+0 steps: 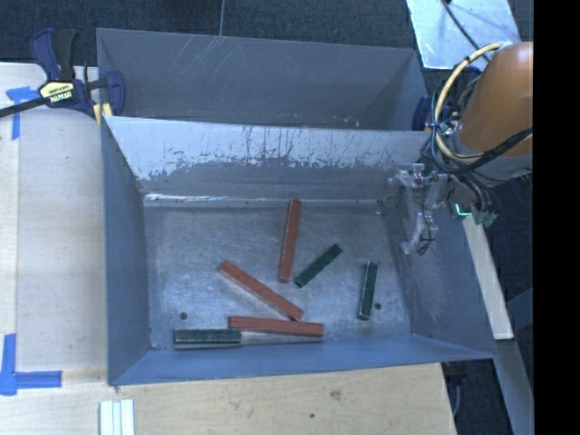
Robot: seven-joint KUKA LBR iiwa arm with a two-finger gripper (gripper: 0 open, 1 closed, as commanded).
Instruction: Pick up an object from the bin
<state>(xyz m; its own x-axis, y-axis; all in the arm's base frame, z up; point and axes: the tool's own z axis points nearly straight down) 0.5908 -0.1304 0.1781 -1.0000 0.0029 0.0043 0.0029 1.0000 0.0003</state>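
now pincer by right wall, grip state unclear; dark green stick near, lower-left, apart.

My bin is grey sheet metal, matt all over, and the back wall is properly scratched up, with scuffs streaking down it. The floor looks dull and speckled. The reddish-brown sticks look smooth and matt; plastic or painted wood, I honestly can't tell. The dark green sticks have the same flat finish. The orange cover on my wrist is smooth and glossy. My gripper looks like pale bare metal.
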